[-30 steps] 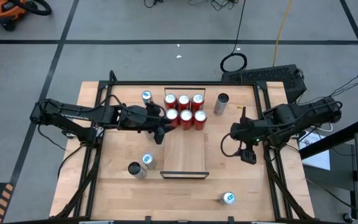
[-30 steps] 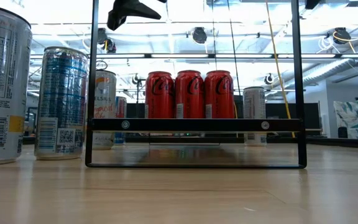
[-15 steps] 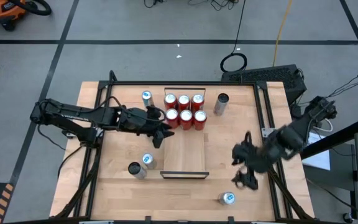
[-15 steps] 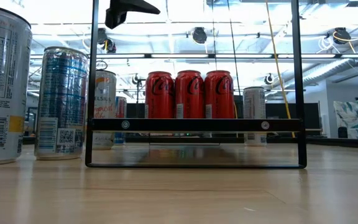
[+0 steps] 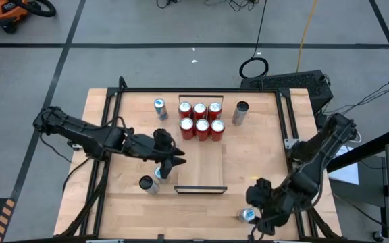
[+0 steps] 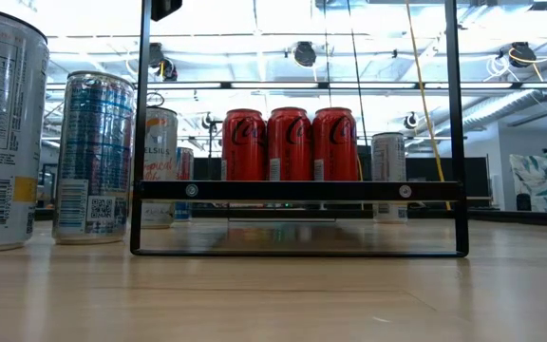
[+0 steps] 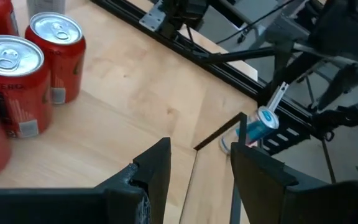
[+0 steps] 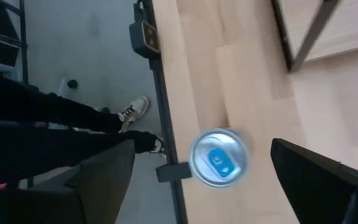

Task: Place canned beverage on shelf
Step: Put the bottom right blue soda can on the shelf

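left gripper [image 5: 174, 164]: hovered over the worktop [image 5: 130, 145] just off the shelf's left long edge, beside two silver cans near the front-left; fingers [image 7: 154, 171] stood apart in a moderate gap with nothing between them.
silver cans, left: one upright can [image 5: 159, 106] sat near the back edge left of the shelf; another pair, a dark-topped can [image 5: 146, 183] and a blue-tabbed can [image 5: 159, 173], stood side by side toward the front-left.
shelf [image 5: 201, 165]: lay in the middle of the worktop, its long axis running from the back edge toward the front edge, with a dark lip at the front short end.
red cans [image 5: 200, 120]: six stood upright in two rows of three at the shelf's back end.
grey can [image 5: 240, 113]: stood just off the shelf's back-right corner, on the worktop.
target can [image 5: 248, 215]: upright near the front-right corner of the worktop, well apart from the shelf, its long axis vertical and blue-tabbed lid [image 8: 219, 157] facing up.
right gripper [image 5: 267, 214]: hung directly above that can; fingers [image 8: 98, 180] spread wide on either side of it, not touching.
person: dark trouser legs and a shoe [image 8: 132, 111] showed on the floor beyond the table rail.
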Robot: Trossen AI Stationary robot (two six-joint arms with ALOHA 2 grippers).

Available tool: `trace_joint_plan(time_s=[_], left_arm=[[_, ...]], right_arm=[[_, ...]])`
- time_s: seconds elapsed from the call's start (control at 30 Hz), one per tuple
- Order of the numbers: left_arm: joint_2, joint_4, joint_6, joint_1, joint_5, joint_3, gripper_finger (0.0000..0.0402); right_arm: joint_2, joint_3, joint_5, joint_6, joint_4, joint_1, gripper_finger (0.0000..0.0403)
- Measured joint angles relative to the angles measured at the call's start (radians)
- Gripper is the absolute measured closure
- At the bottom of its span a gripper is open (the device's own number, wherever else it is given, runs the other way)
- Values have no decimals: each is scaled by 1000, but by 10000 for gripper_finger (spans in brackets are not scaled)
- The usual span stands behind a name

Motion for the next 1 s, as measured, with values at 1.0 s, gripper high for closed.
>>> trace_joint_plan(time_s=[1.0], left_arm=[[0, -15, 2, -31, -72, 0, 234]], right_arm=[[216, 0, -81, -38, -31, 4, 48]])
